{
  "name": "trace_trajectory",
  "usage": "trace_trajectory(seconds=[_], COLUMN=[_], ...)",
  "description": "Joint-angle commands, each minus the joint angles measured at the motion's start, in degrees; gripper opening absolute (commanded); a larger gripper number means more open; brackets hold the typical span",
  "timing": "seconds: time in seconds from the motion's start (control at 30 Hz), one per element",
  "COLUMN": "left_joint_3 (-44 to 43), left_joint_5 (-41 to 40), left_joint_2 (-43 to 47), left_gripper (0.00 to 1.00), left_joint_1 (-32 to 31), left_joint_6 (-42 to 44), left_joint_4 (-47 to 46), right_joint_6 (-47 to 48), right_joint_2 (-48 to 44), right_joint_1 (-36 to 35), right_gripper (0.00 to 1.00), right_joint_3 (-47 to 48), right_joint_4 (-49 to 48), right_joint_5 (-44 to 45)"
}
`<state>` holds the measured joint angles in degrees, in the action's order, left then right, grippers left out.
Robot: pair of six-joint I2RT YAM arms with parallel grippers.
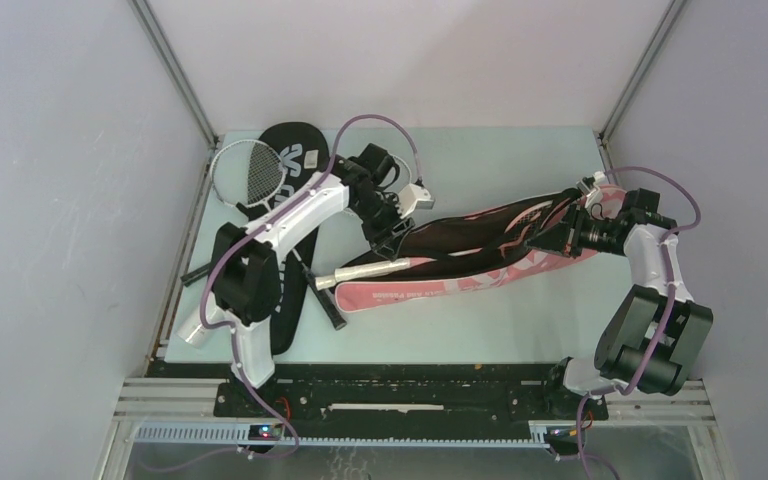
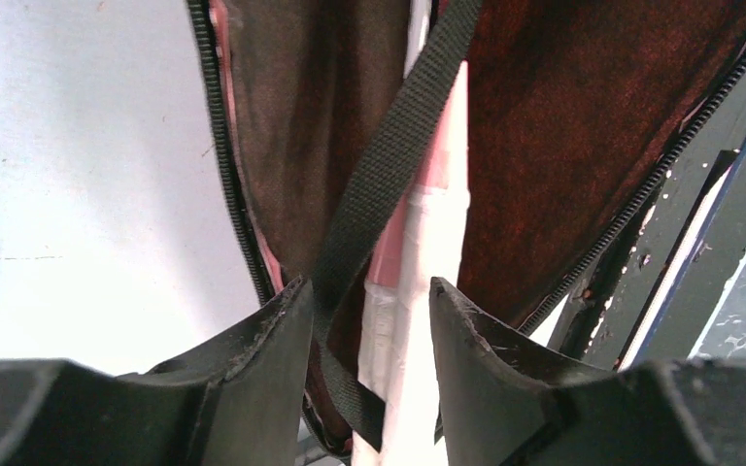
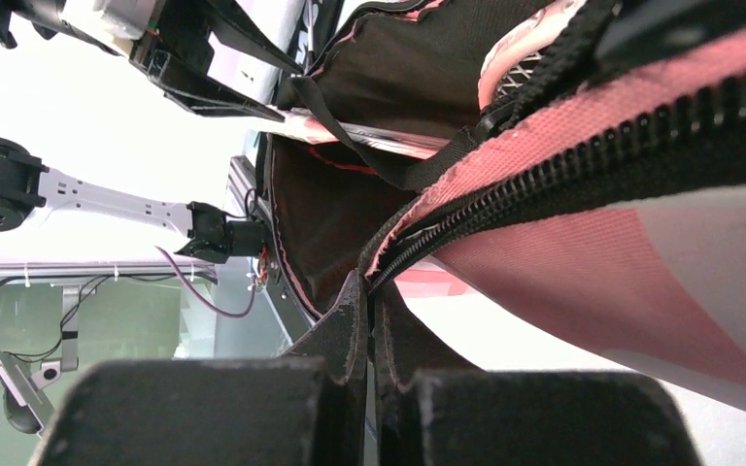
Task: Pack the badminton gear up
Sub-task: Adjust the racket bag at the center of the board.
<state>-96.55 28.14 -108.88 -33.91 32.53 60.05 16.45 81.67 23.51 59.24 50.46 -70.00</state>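
- Left gripper (image 2: 369,291): centre of the top view. Its jaws are about half apart, one on each side of the black strap (image 2: 389,146) and a pink-and-white racket handle (image 2: 427,243). Nothing is plainly clamped.
- Right gripper (image 3: 371,291): right of centre in the top view, jaws pinched together on the zip edge of the pink cover (image 1: 480,265).
- The pink cover lies unzipped across the middle of the table (image 1: 500,170), its dark lining showing. A silvery handle end pokes out at its left.
- Black cover (image 1: 290,135): upper left, with the white racket (image 1: 250,172) lying on it.
- Tube (image 1: 192,330): lower left, at the table edge.
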Motion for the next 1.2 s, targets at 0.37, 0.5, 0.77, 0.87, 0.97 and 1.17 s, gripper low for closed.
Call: trace_trajectory(seconds=[0.37,0.5,0.77,0.87,0.97,1.17], left_joint_3=[-4.5,-4.3,-3.6,-2.9,-1.9,-0.1], left_joint_5=[6.4,6.1,7.3,7.5,7.2,4.8], left_joint_2=[-4.2,-4.2,-2.7,-1.1,1.5,6.6], left_gripper=[0.44,0.33,0.06,0.00,0.00,0.00], left_joint_1=[1.7,1.7,1.7,1.8,1.7,2.5], left_joint_6=[1.2,0.7,-0.5,-1.6,-2.7,-7.2], left_joint_4=[3.8,2.7,1.6,0.4,-1.6,-8.1], right_joint_6=[1.5,1.5,0.6,0.6,0.5,0.9], right_joint_2=[0.2,0.2,-0.3,-0.4,-0.6,-1.2], right_joint_1=[0.7,0.8,1.1,1.2,1.4,1.6], right_gripper=[0.00,0.00,0.00,0.00,0.00,0.00], right_joint_3=[-0.1,-0.1,-0.2,-0.1,-0.1,-0.1], right_joint_4=[0.0,0.0,-0.8,-0.8,-0.7,-0.7], right_joint_5=[-0.7,-0.8,-0.7,-0.7,-0.6,-0.3])
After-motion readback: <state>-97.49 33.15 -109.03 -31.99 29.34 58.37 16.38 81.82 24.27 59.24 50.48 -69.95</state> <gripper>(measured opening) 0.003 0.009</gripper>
